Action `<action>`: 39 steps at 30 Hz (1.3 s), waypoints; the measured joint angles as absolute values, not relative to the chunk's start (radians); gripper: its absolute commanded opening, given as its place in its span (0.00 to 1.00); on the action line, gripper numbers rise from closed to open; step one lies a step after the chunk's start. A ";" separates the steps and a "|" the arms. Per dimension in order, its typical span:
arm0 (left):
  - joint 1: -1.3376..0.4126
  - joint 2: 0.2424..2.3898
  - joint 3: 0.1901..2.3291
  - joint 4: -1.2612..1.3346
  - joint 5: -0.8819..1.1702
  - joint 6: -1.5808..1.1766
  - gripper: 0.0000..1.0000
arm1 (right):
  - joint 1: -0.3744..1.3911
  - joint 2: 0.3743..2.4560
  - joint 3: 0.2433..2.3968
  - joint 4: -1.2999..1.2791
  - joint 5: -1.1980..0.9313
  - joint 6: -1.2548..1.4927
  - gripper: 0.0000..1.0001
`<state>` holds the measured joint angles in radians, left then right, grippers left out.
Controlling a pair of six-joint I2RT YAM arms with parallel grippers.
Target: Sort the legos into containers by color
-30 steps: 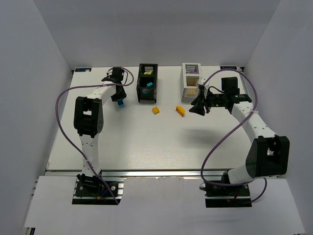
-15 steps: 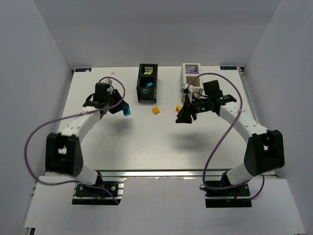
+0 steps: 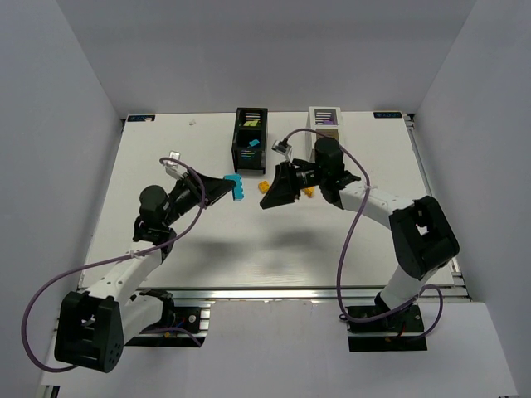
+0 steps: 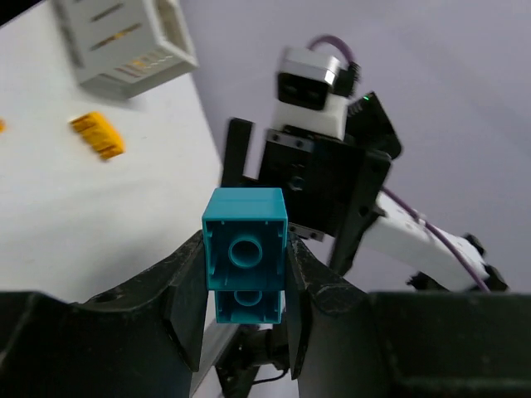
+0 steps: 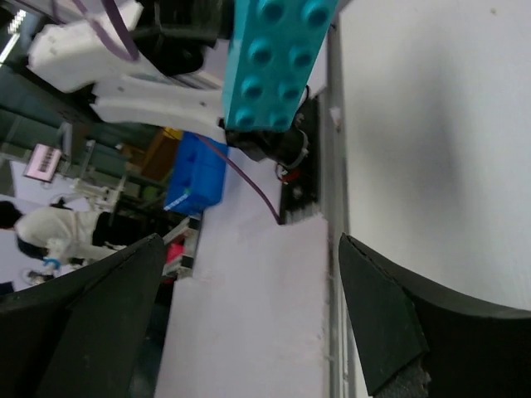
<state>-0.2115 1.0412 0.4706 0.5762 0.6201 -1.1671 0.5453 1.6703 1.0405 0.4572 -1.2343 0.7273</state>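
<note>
The cyan lego (image 4: pixel 245 249) sits clamped between fingers of the left hand (image 4: pixel 245 286).

White table (image 3: pixel 249 240), faint grain; aluminium rail (image 3: pixel 265 293) along near edge; plain pale grey back wall (image 3: pixel 265 50), left wall (image 3: pixel 50 166), right wall (image 3: pixel 489 149); light even, shadows soft; right wrist view: dim room beyond, blue crate (image 5: pixel 197 176).

Two containers (image 3: pixel 250 143), two robot arms (image 3: pixel 124 278)
</note>
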 measured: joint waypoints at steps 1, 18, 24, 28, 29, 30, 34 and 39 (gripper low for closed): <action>-0.218 1.038 0.471 0.608 0.623 -1.182 0.08 | 0.552 1.683 1.051 0.524 -1.237 0.787 0.89; -0.301 1.037 0.471 0.737 0.634 -1.262 0.08 | 0.644 1.761 1.174 0.794 -1.236 1.047 0.75; -0.310 1.037 0.471 0.737 0.626 -1.262 0.08 | 0.657 1.768 1.196 0.731 -1.200 1.017 0.50; -0.310 1.036 0.467 0.739 0.624 -1.245 0.12 | 0.661 1.774 1.196 0.689 -1.190 1.031 0.13; -0.310 1.037 0.466 0.737 0.622 -1.240 0.19 | 0.662 1.774 1.196 0.686 -1.188 1.034 0.06; -0.310 1.037 0.464 0.736 0.621 -1.240 0.24 | 0.662 1.774 1.195 0.688 -1.188 1.035 0.04; -0.311 1.035 0.464 0.729 0.621 -1.234 0.48 | 0.662 1.774 1.177 0.719 -1.188 1.055 0.00; -0.314 1.032 0.464 0.711 0.606 -1.232 0.56 | 0.662 1.774 1.149 0.766 -1.185 1.067 0.00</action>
